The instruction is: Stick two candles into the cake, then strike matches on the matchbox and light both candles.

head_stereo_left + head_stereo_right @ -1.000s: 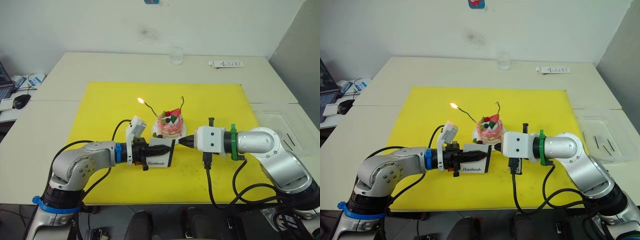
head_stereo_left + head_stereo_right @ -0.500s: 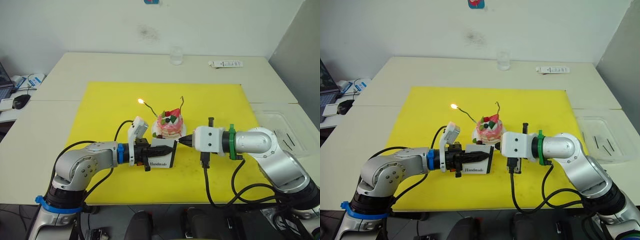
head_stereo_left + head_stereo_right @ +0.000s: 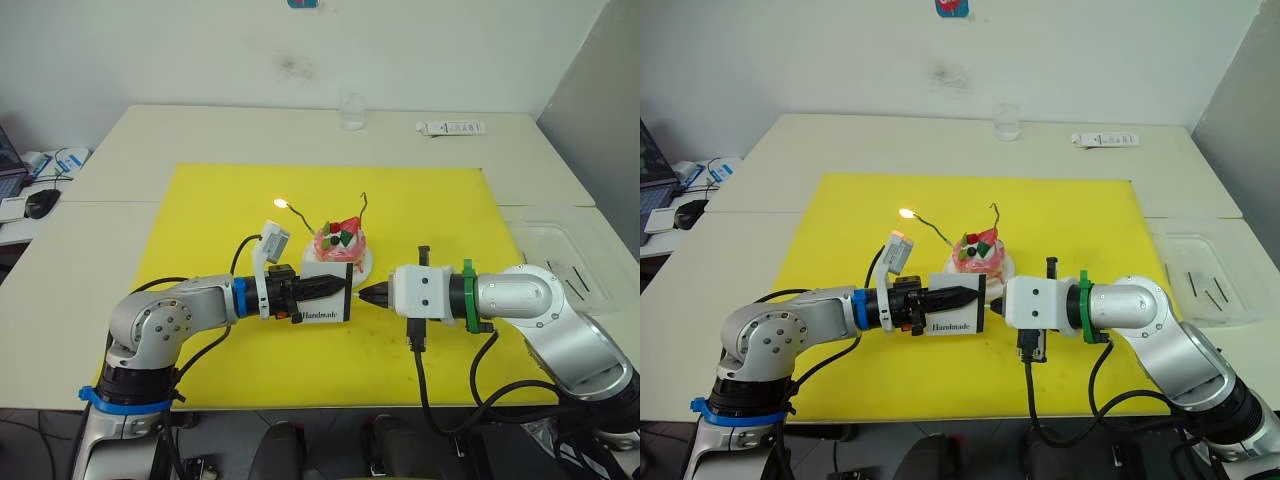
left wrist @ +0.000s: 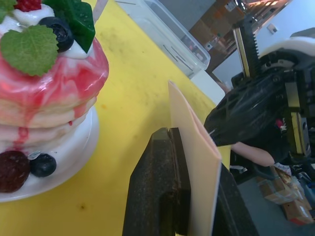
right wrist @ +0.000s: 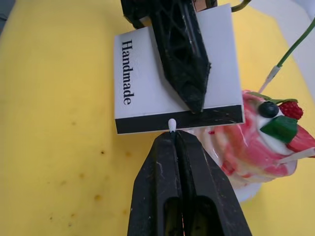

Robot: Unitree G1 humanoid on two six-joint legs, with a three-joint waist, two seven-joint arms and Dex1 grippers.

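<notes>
Matchbox (image 3: 322, 300) pinched upright just in front of the cake (image 3: 339, 246): the second match is about to be struck.

Eye views: the left gripper (image 3: 335, 288) clamps the box on edge, held in the air clear of the cake's plate; the right gripper (image 3: 372, 294) points at the box's end from just beside it. On the cake, one candle (image 3: 300, 215) leans away with a flame at its tip, the other (image 3: 366, 210) is unlit.
Left wrist view: the black fingers (image 4: 162, 187) squeeze the box's flat faces.
Right wrist view: the right fingers, pressed together, nip a match whose white head (image 5: 172, 124) touches the black strip (image 5: 182, 121).
Judgement: next comes a quick drag along the strip, then carrying the flame to the unlit candle.
</notes>
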